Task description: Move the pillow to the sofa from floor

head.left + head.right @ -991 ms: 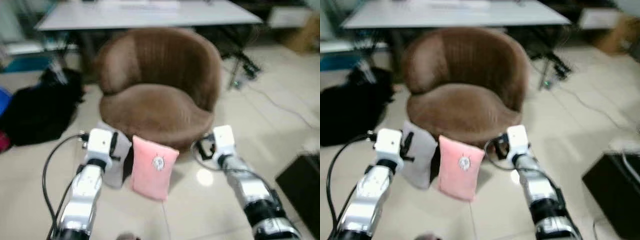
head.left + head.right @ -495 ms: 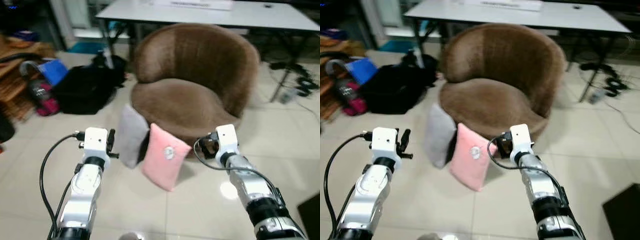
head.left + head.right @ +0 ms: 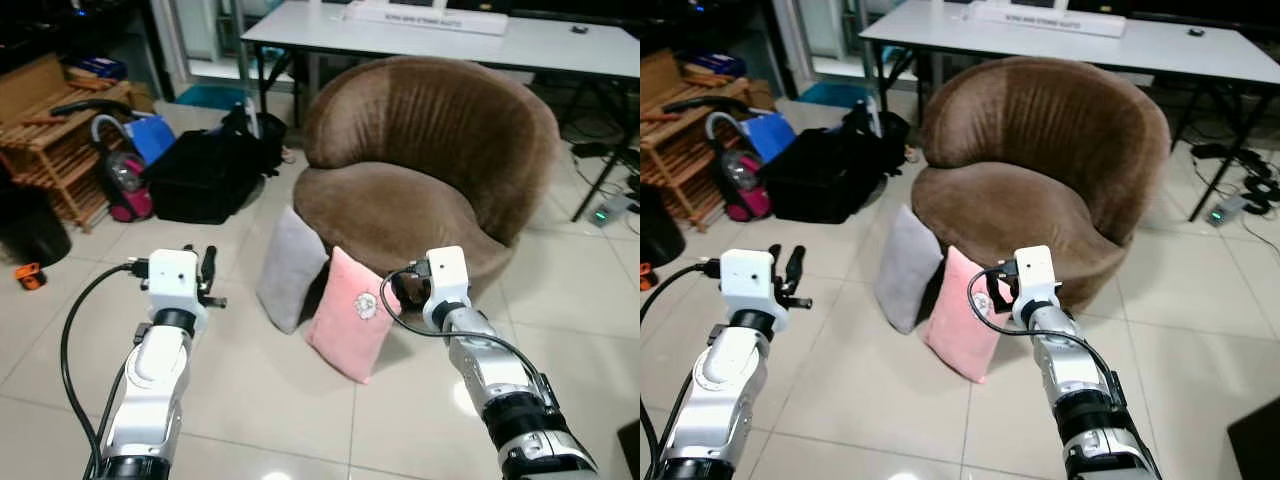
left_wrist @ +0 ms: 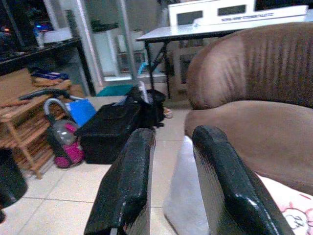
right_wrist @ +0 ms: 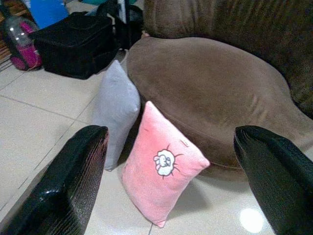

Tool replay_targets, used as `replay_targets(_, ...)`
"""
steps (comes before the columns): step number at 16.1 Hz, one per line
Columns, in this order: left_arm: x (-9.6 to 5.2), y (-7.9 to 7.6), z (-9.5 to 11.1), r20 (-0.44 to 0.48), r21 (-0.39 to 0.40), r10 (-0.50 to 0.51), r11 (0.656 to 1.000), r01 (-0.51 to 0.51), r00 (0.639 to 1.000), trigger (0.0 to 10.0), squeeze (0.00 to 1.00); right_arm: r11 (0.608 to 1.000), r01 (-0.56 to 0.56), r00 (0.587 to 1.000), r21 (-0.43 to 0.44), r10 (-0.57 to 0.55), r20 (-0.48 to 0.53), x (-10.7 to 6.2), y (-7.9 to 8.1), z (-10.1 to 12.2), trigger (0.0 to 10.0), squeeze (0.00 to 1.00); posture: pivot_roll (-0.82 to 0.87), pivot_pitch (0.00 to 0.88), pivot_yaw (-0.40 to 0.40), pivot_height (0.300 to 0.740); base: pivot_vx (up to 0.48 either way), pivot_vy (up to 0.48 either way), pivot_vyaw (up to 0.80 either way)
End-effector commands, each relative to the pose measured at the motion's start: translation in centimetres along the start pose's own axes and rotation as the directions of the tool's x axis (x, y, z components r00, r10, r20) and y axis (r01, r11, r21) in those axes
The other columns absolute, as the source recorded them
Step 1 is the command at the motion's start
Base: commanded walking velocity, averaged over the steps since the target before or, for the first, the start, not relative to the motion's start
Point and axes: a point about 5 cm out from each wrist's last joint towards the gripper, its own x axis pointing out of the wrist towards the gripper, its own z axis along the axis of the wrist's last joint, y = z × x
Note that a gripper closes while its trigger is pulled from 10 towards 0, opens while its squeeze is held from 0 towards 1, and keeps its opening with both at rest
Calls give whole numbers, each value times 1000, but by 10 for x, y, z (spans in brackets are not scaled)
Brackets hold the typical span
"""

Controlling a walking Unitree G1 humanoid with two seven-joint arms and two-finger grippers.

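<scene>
Right wrist view: pink pillow [image 5: 160, 169] leaning against the brown sofa [image 5: 220, 88].
Right gripper [image 5: 166, 176] fingers wide released before it; left gripper [image 4: 171, 186] fingers slightly parted, holding nothing; grey pillow [image 3: 290, 268] beside.

The pink pillow [image 3: 350, 313] bears a small white sheep motif; the grey pillow [image 3: 291, 267] is plain. The sofa [image 3: 430, 170] is brown with ribbed texture; the floor [image 3: 280, 400] is cream tile.

No text can be read clearly. A white box [image 4: 230, 12] on the table [image 3: 520, 45] carries one line of dark print, but the letters are too small and blurred. The pink pillow [image 5: 159, 183] has only a small white cartoon figure, without words.
</scene>
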Motion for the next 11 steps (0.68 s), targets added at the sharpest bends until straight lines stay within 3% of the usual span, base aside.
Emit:
replay_targets(1, -1, -2, 3, 15, -2, -15, 1000, 15, 1000, 10000, 0, 999, 33, 999, 21, -33, -11, -3, -8, -7, 10000, 0, 98, 0, 3, 740, 244, 0, 0)
replay_targets(5, -4, -2, -1, 15, -8, -28, 1000, 28, 1000, 10000, 0, 998, 51, 999, 31, -50, -10, -5, -10, -10, 10000, 0, 93, 0, 8, 740, 261, 0, -114)
replay_targets(7, -15, 2, 1, 60, 23, -18, 1000, 17, 998, 10000, 0, 996, 42, 993, 76, -50, 104, -15, -10, -4, 10000, 0, 100, 0, 6, 740, 262, 0, 0)
replay_targets(11, -42, 9, 12, 121, -4, -6, 1000, 7, 993, 10000, 0, 979, 40, 958, 198, -93, 271, -47, -14, 11, 10000, 0, 101, 0, 11, 740, 264, 0, 0)
